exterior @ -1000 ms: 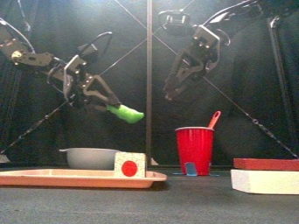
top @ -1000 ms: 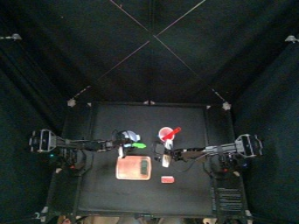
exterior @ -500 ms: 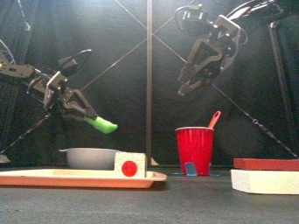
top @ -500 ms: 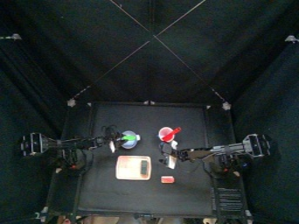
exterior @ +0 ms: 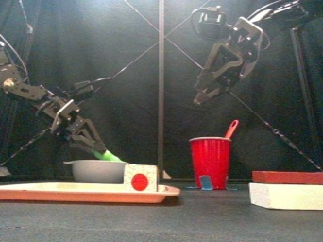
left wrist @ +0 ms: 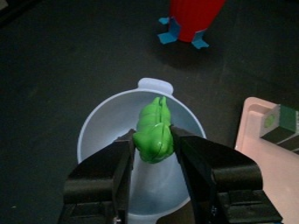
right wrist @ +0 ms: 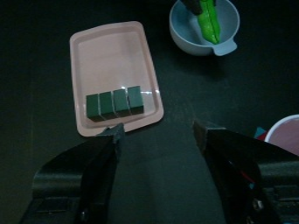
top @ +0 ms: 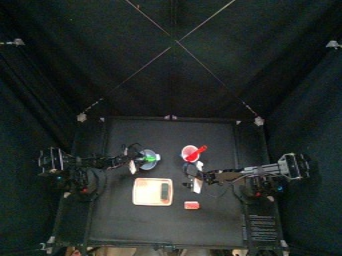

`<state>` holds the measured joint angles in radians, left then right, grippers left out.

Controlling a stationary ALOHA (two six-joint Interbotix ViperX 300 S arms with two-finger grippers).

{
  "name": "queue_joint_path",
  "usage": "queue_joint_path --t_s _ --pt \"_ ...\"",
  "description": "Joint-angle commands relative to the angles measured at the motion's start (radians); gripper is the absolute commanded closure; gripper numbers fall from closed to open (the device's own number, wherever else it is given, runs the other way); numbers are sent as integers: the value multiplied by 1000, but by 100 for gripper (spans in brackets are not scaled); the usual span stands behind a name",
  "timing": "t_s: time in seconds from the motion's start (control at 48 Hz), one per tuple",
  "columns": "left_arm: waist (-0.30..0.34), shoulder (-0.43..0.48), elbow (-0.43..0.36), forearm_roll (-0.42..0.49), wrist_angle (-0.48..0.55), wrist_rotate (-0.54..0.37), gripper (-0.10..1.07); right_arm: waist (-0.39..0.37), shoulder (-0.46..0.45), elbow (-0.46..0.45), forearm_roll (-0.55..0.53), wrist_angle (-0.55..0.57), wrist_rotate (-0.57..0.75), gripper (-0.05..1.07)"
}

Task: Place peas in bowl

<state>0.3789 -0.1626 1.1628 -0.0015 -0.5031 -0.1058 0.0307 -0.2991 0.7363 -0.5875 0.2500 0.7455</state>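
- Top view: the pale bowl [top: 150,157] is seen left of the red cup [top: 191,153], with green inside its outline. The pink tray [top: 154,191] lies in front of both.
- Front view: the left gripper [exterior: 94,144] is lowered to the bowl [exterior: 96,170] rim, the peas [exterior: 110,155] pinched at its tip. The right gripper [exterior: 202,95] is held high; a red cup [exterior: 210,163] with a spoon is seen.
- Left wrist view: the peas [left wrist: 155,129] are clamped between the jaws, directly over the bowl [left wrist: 111,131].
- Right wrist view: the jaws are spread wide, gripping nothing. Four dark blocks [right wrist: 117,103] sit in the tray [right wrist: 103,52].
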Motion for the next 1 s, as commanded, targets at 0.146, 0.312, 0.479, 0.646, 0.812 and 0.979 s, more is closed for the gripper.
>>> queue_joint_path --t_s 0.146,0.312,0.479,0.646,0.812,0.979 --pt "6 14 -28 0 25 -2 34 -2 -21 -9 9 -6 -2 8" --pt "6 12 -29 -3 40 -3 31 -3 -18 -9 9 -6 -2 8" --pt "6 12 -29 -15 40 -5 21 -3 -17 -9 9 -6 -2 8" --pt "6 11 -32 -28 40 -6 10 -3 -17 -9 12 -6 -3 8" --pt "5 9 -43 -44 40 -6 8 -3 -17 -9 12 -6 -3 8" --pt "2 5 -55 -49 40 -5 8 -3 -17 -9 12 -6 -3 8"
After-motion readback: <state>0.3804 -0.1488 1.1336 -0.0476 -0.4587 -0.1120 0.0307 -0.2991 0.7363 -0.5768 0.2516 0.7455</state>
